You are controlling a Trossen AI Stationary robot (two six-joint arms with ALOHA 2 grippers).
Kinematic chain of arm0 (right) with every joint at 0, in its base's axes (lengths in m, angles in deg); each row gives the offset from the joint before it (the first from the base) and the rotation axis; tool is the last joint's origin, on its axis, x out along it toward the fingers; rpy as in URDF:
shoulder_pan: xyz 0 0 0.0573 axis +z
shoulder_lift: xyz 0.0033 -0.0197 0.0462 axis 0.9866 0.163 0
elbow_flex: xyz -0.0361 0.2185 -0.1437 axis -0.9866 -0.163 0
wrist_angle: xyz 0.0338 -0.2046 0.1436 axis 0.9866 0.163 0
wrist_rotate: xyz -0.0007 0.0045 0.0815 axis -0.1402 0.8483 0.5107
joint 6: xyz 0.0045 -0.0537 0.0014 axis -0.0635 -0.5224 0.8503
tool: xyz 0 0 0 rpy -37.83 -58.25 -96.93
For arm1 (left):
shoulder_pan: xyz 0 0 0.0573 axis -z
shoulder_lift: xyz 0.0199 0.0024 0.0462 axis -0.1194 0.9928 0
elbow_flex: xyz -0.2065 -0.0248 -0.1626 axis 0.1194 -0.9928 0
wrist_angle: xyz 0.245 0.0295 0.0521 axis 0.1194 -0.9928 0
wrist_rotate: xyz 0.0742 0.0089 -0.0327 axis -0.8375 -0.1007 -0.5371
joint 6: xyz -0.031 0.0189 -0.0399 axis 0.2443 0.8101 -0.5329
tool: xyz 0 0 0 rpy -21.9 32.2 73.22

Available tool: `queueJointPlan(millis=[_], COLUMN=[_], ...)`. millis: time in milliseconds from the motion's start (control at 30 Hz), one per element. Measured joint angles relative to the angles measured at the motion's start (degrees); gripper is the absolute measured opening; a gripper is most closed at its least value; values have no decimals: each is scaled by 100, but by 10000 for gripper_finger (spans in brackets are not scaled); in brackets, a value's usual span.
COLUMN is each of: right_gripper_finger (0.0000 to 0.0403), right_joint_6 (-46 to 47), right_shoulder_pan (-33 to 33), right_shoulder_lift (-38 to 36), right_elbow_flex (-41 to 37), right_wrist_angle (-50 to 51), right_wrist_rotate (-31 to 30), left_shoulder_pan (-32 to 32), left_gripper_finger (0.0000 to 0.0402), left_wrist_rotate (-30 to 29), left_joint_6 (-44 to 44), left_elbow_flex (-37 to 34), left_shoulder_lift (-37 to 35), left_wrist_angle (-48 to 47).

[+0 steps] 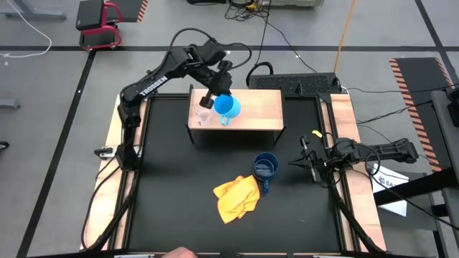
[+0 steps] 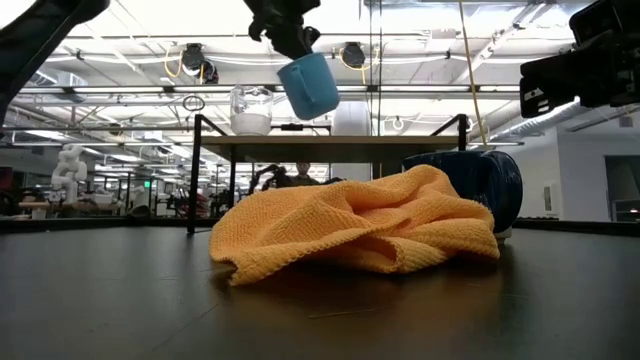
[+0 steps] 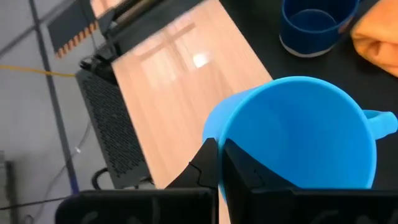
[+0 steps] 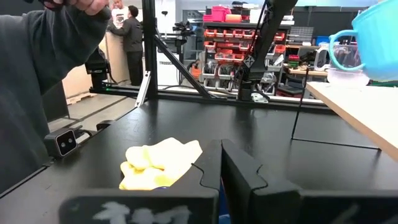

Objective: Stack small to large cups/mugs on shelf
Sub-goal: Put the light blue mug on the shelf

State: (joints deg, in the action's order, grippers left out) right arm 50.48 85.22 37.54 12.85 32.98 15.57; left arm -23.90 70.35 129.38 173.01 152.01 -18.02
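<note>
Rumpled yellow cloth point(image 1: 237, 197) lies nearest on matte black counter point(image 1: 172, 186). Round dark mug point(image 1: 265, 168) just beside it. Right gripper point(image 1: 304, 162) clamped empty. Left gripper point(image 1: 213, 99) pinches smooth light mug point(image 1: 227, 107) over wood shelf point(image 1: 258, 107), w/ clear glass point(image 1: 204, 117) on it.

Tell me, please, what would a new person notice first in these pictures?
Most striking is the light blue mug, held tilted in the air above the shelf by the left gripper, shut on its rim. Beside it, the small clear glass cup already stands on the shelf. On the black table in front lie the yellow cloth and, next to it, the dark blue mug.
</note>
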Motion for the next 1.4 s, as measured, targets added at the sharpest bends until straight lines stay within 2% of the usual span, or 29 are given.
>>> queueJointPlan(millis=[433, 700, 900, 1067, 1400], right_gripper_finger=[0, 0, 0, 0, 0], right_joint_6=[7, -52, -91, -92, -90], right_shoulder_pan=[-2, -2, -2, -2, -2], right_shoulder_lift=[1, 0, 0, 0, 0], right_elbow_flex=[-1, -1, 0, 0, 0], right_wrist_angle=[0, 2, 2, 4, 9], right_wrist_rotate=[2, 2, 4, 4, 7], left_shoulder_pan=[-25, -27, -11, -5, 47], left_gripper_finger=[3, 3, 3, 3, 3], left_wrist_rotate=[417, 415, 146, 144, -121], left_joint_6=[-67, -188, -303, -307, -358], left_elbow_flex=[2, 2, 1, 1, 34], left_shoulder_lift=[155, 167, 167, 179, 738], left_wrist_angle=[-244, -617, -655, -557, -507])
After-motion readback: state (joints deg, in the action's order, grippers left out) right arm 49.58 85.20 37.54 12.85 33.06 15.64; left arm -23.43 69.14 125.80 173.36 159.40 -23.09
